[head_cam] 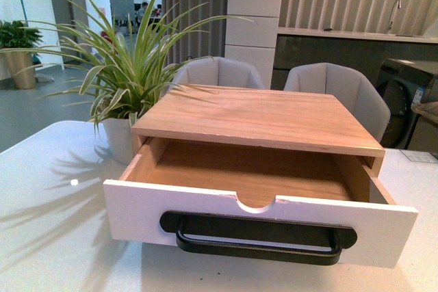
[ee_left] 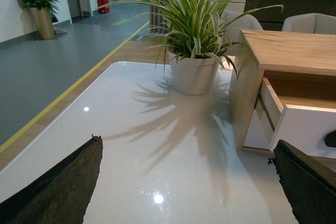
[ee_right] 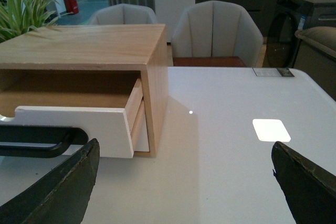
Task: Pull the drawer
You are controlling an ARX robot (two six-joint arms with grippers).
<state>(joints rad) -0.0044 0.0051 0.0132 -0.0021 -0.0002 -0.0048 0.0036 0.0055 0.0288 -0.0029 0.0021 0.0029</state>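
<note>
1. White and glossy, the tabletop (head_cam: 55, 189) spreads under everything, catching spots of ceiling light and the shadow of leaves.
2. Nearest in the wrist views are the dark fingers (ee_left: 58, 187) of the left gripper (ee_left: 184, 192), spread wide apart over bare tabletop and holding nothing.
3. The right gripper (ee_right: 184, 187) shows the same: its fingers (ee_right: 58, 187) stand well apart, empty, with the black bar handle (ee_right: 31, 148) just beyond one of them.
4. Neither arm appears in the front view, so both seem to sit low and back from the box.
5. The drawer (head_cam: 260, 220) is next, its white front nearest the robot, the handle (head_cam: 256, 245) standing out from a black oval backing below a half-round notch.
6. It stands pulled well out of the wooden box (head_cam: 256, 117), its empty wooden floor exposed, so the pull looks largely or fully done, which would explain why both grippers are off it.
7. A potted plant (head_cam: 123, 76) stands beside the box on the left, close to its side but clear of the drawer's path.
8. Beyond the tabletop are two grey chairs (head_cam: 339, 90), then a counter and white cabinets.
</note>
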